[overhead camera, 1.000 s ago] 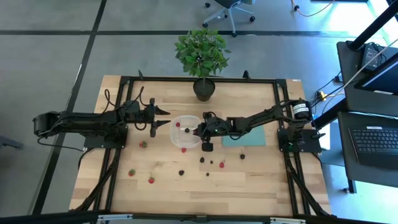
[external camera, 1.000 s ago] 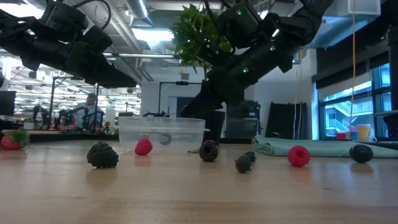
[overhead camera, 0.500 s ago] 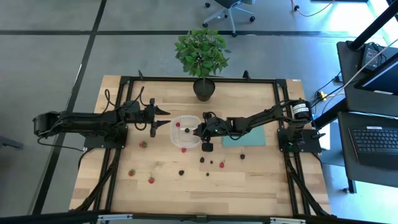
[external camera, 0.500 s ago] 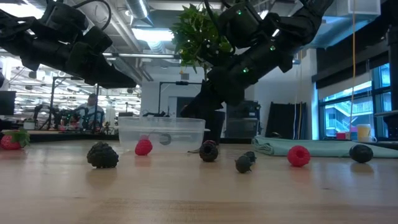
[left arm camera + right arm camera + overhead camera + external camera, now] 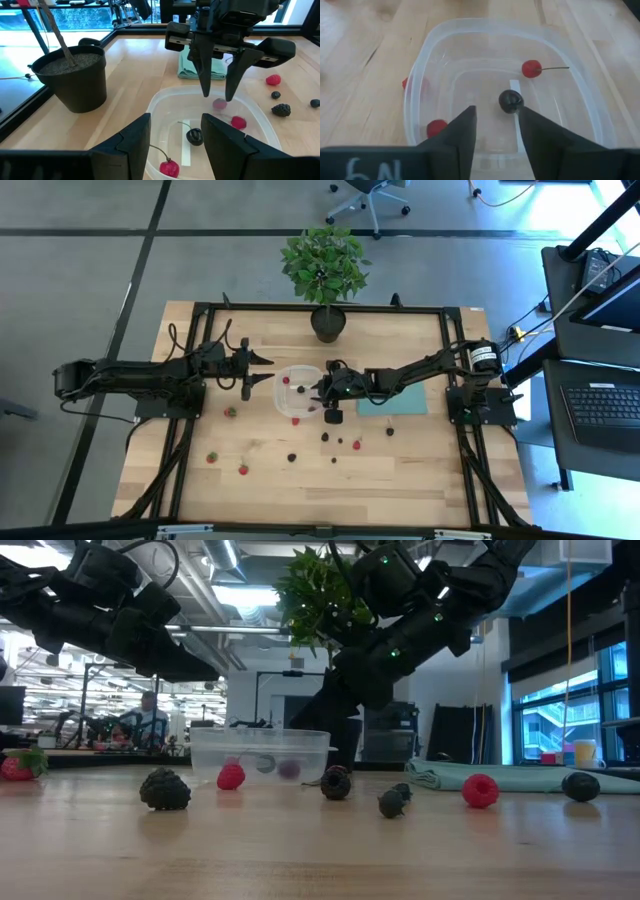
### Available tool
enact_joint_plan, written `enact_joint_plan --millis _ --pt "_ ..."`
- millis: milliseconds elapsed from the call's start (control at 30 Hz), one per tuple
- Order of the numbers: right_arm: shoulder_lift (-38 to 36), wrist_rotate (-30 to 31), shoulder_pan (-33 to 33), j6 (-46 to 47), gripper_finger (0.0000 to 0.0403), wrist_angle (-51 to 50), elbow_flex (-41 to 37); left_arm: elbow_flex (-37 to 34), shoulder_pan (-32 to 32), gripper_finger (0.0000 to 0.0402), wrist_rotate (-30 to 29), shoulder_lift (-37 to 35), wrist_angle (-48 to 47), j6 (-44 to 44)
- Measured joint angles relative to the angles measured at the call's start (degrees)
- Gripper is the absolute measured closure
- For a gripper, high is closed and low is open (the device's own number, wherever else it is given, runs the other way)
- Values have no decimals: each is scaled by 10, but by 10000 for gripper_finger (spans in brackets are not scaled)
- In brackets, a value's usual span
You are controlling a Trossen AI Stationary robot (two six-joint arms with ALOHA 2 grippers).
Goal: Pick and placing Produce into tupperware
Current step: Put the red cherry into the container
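My right gripper (image 5: 217, 95) hung over the tupperware (image 5: 297, 393), fingers apart and holding nothing. Several berries (image 5: 511, 101) lay inside it, others on the table (image 5: 400, 470). My left gripper (image 5: 268, 368) waited beside the tupperware, fingers apart.

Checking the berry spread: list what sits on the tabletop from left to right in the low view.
Red berry at the left edge → blackberry → red berry in front of the tupperware → tupperware → dark berry → small dark berry → red berry → dark berry at far right.
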Motion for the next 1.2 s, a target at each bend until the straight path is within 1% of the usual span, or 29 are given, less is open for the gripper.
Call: enact_joint_plan --millis 267,400,667,767,933,1200 --pt "-1 0 0 13 242 -7 0 0 0 233 0 0 -1 0" --pt "-18 0 5 15 242 -38 0 0 0 233 0 0 -9 0" --pt "-116 0 17 78 242 -202 1 0 0 233 0 0 -10 0" --pt "-132 0 24 94 242 -251 1 0 0 233 0 0 -12 0" --pt "-127 0 35 117 242 -278 0 0 -1 233 0 0 -13 0" --pt "-93 0 37 119 242 -252 -4 0 -1 233 0 0 -13 0"
